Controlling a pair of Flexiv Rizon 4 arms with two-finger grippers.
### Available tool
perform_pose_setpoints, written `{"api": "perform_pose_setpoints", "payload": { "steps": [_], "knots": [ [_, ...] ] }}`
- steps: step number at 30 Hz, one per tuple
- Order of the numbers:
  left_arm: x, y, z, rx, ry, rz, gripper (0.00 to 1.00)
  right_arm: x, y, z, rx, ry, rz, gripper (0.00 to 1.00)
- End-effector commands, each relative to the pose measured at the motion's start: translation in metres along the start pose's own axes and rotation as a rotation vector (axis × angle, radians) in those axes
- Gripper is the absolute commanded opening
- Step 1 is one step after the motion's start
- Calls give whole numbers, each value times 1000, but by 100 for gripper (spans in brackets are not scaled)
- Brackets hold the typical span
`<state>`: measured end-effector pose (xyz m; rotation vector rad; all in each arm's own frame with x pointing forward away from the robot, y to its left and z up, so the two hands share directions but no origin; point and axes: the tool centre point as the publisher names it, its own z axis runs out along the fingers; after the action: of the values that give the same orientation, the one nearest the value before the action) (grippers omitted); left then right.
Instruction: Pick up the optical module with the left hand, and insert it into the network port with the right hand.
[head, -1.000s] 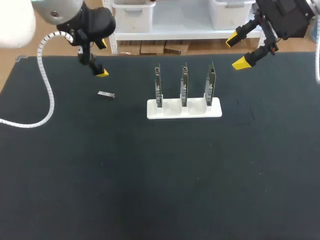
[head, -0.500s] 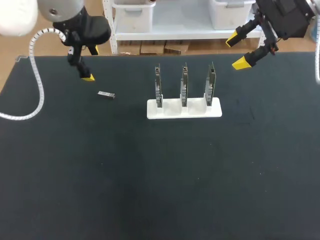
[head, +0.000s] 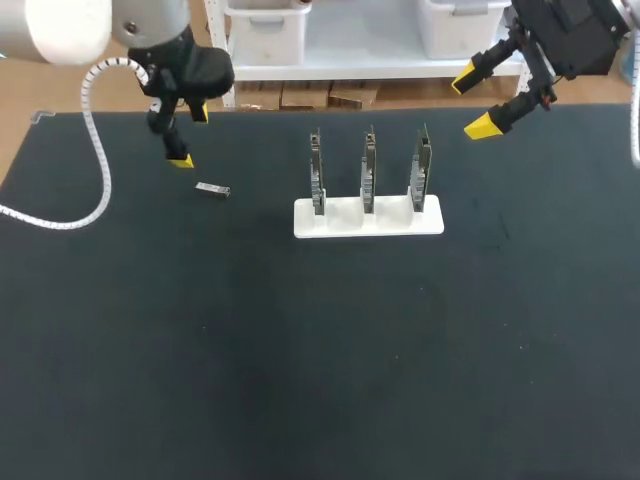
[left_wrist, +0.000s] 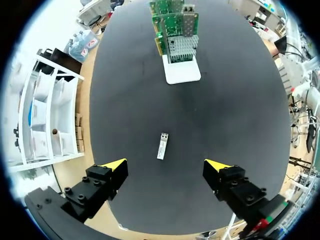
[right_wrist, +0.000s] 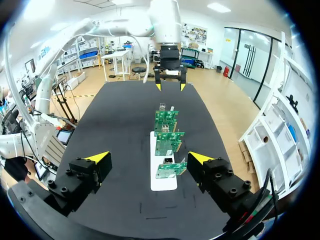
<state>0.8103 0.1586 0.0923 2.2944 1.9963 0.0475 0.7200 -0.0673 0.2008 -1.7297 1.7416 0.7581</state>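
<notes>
While both of your arms hang above the far side of the black table (head: 300, 350), neither has hold of anything. The left arm (head: 75, 25) comes in at the far left corner, with a white ribbed hose (head: 98, 190) looping down from it over the tabletop. The right arm (head: 570, 35) comes in at the far right corner.

Between the two stands a white stand (head: 368, 217) carrying three green circuit boards (head: 368, 165), upright and side by side in a row. Seen from your right wrist, the stand sits ahead of and below the right gripper (right_wrist: 149, 158), lined up with the gap between its fingers, boards face-on one behind another. From your left wrist it is well ahead of the left gripper (left_wrist: 165, 165), with its boards stacked one behind the other (the nearest one shows a metal port cage facing you).

Your right gripper is spread wide, yellow tips far apart, with nothing between them. Your left gripper is likewise wide open and grips nothing; its fingers point down toward the table.

The optical module (left_wrist: 162, 145), a small silver bar, lies flat on the table just ahead of the left gripper, about in line with the middle of the gap between the two yellow tips and touching neither. Its long side points roughly toward the stand. In the head view it rests just beside the lower left fingertip, on the side toward the stand, well apart from the white base.
</notes>
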Motion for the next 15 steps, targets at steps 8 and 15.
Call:
{"api": "perform_pose_setpoints", "payload": {
  "steps": [8,15],
  "knots": [
    [12,-5,28,113,-38,-57,100,0,1,0,3,1,1,100],
    [12,-5,28,113,-38,-57,100,0,1,0,3,1,1,100]
  ]
}}
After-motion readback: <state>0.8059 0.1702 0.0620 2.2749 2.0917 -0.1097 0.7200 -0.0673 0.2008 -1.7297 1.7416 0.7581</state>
